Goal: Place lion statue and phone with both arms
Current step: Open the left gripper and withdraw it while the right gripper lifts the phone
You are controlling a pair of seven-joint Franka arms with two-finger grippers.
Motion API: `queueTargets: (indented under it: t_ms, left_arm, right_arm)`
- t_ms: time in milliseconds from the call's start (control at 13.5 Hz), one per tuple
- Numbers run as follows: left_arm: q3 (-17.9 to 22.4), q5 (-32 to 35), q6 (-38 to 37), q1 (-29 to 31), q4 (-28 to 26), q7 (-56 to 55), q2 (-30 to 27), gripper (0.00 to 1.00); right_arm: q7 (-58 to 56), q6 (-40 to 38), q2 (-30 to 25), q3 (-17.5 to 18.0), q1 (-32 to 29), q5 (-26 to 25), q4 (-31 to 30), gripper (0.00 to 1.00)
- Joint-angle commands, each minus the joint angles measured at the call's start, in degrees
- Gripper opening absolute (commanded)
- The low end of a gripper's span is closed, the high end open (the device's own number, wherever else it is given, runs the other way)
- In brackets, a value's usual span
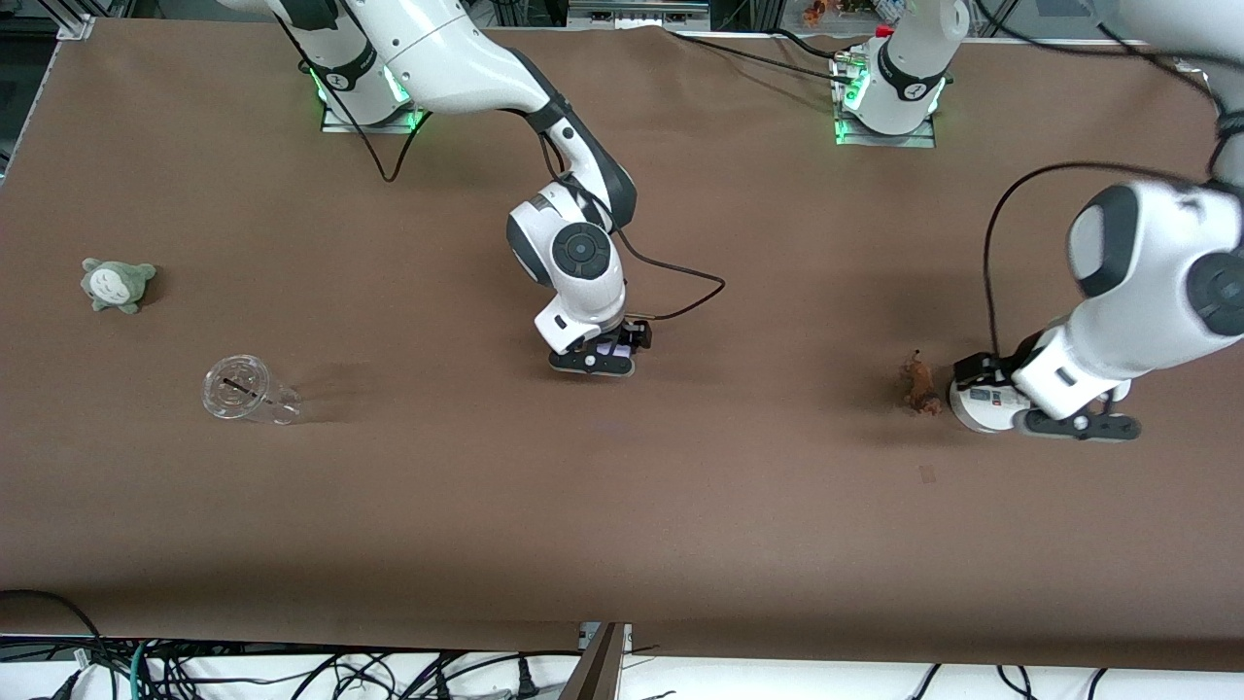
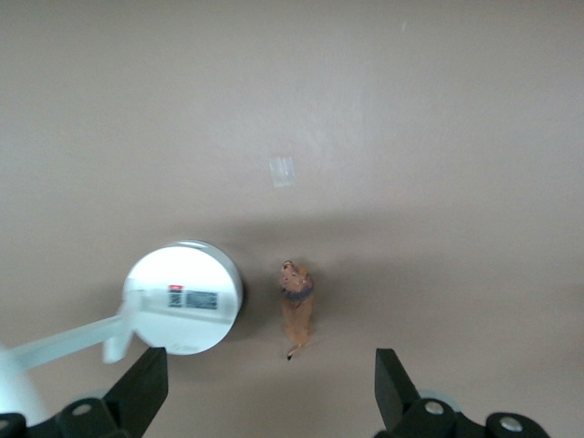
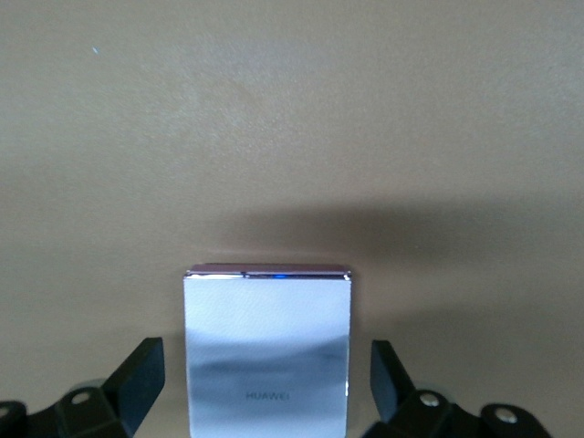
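Note:
The lion statue (image 1: 918, 386), small and orange-brown with a thin dark tail, lies on the brown table toward the left arm's end. In the left wrist view the lion statue (image 2: 297, 306) rests free on the cloth, just ahead of my left gripper (image 2: 265, 392), which is open with nothing between its fingers. From the front my left gripper (image 1: 1079, 426) hangs high over the white stand. The phone (image 3: 266, 347), a pale glossy slab, lies flat mid-table. My right gripper (image 3: 265, 388) is open astride it, with a gap on each side. My right gripper (image 1: 593, 362) hides most of the phone (image 1: 614, 348).
A white round-based stand (image 1: 977, 403) sits right beside the lion, partly under the left hand; in the left wrist view the stand (image 2: 182, 297) is close to one finger. A grey plush (image 1: 117, 284) and a clear cup (image 1: 248, 391) on its side lie toward the right arm's end.

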Motion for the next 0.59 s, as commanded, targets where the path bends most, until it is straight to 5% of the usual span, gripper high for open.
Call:
queueTargets:
  t_ms: [0, 222, 519]
  left_arm:
    - [0.30, 0.47, -7.95, 0.48, 8.28, 0.21, -2.38, 1.00]
    - [0.22, 0.46, -19.04, 0.31, 18.85, -0.15, -2.03, 1.00]
    - [0.57, -0.41, -26.17, 0.31, 17.75, -0.40, -6.57, 1.00]
  right_arm:
    - [-0.66, -0.05, 1.10, -0.02, 0.16, -0.51, 0.87, 1.00]
    - [-0.66, 0.04, 1.54, -0.02, 0.24, -0.51, 0.87, 1.00]
    - [-0.31, 1.35, 1.63, -0.02, 0.33, -0.51, 0.87, 1.00]
